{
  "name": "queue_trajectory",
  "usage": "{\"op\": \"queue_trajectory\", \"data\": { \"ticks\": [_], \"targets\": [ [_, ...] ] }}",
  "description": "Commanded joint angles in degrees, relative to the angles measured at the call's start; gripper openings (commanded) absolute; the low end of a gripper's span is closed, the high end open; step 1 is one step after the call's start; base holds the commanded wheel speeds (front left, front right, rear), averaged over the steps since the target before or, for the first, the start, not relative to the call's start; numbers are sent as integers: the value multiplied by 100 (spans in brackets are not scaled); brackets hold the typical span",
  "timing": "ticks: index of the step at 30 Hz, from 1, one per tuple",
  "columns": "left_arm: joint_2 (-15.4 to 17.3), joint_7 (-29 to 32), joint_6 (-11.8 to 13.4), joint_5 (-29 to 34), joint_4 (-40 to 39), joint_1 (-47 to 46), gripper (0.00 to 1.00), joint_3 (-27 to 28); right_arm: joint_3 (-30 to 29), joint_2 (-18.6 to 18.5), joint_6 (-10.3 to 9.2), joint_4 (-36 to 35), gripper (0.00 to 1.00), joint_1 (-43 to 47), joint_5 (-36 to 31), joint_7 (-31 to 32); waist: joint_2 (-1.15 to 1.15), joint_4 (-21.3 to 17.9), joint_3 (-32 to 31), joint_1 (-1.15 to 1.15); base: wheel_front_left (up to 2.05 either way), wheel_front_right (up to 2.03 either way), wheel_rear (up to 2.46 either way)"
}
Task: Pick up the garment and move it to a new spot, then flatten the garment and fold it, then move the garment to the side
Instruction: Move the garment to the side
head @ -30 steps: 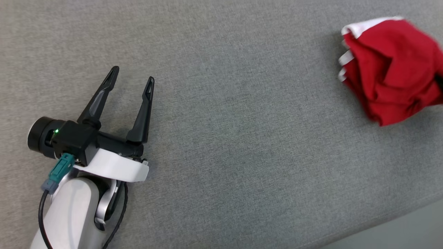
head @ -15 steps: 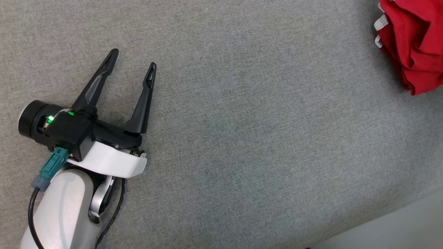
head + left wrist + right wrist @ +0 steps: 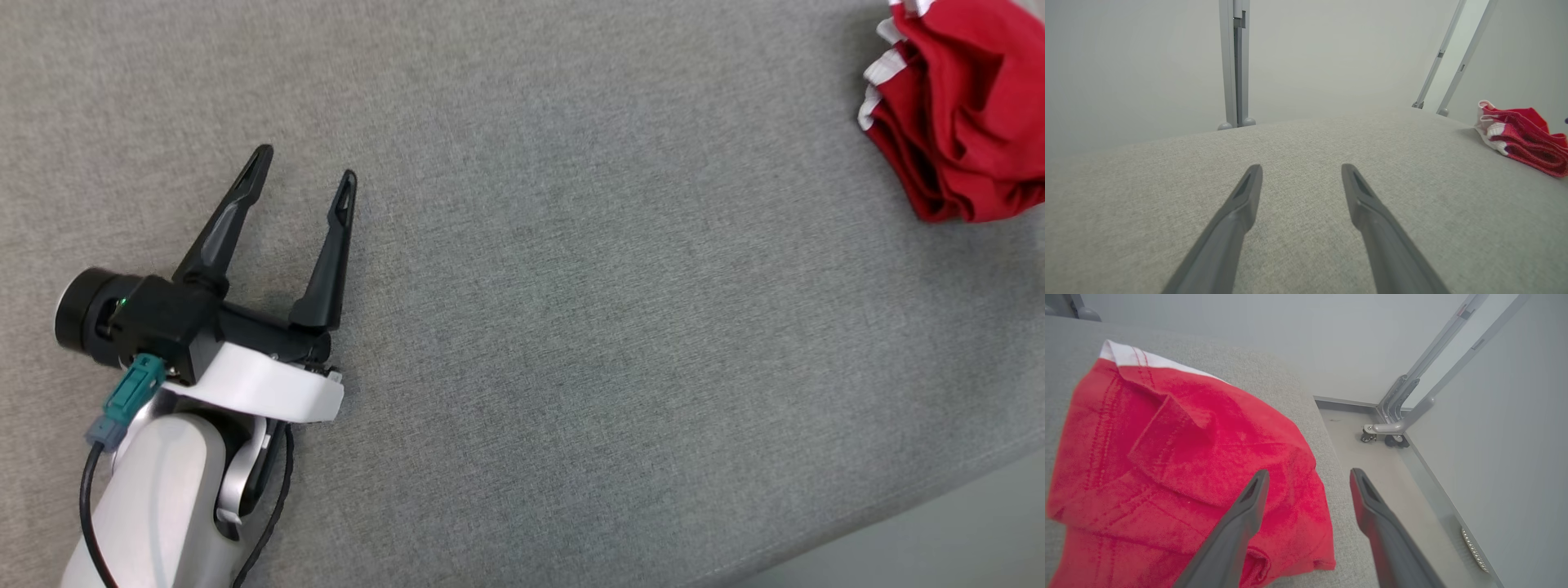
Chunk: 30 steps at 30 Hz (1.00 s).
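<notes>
The garment [image 3: 963,106] is a red cloth with white striped trim, lying crumpled at the far right of the grey surface [image 3: 571,286]. It also appears at the right edge of the left wrist view as a low heap, the garment [image 3: 1523,134]. My left gripper [image 3: 306,175] rests open over bare fabric at the lower left, far from it. In the right wrist view my right gripper [image 3: 1308,477] stands open just above the garment [image 3: 1167,457], its left finger over the cloth and its right finger past the cloth's edge, with nothing between them.
The surface's edge [image 3: 1327,428] runs close beside the garment, with pale floor below it. A metal frame on castors [image 3: 1392,433] stands on that floor. Upright grey posts [image 3: 1235,61] rise behind the far edge.
The head camera has shifted, so the garment now sits nearer the upper right corner. The cloth lies in much the same heap as a second ago. The left gripper stays open.
</notes>
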Motion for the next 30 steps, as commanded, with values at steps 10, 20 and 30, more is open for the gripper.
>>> {"op": "queue_trajectory", "data": {
  "ticks": [10, 20, 30],
  "targets": [
    [-132, -256, 190, -288, 262, 518, 100, 128, -1473, 922, -2, -1770, 100, 1731, -469, -41, 0, 226, -1018, 0, 0, 0, 0],
    [-216, -416, 311, -549, 466, 1013, 100, 252, -1841, 1797, -3, -3251, 100, 2880, -831, -38, 0, 741, -1670, 0, 0, 0, 0],
    [-294, -550, 399, -744, 610, 1412, 100, 350, -1646, 2242, -2, -4039, 100, 3375, -1146, 236, 0, 1373, -2184, 0, 0, 0, 0]
  ]
}}
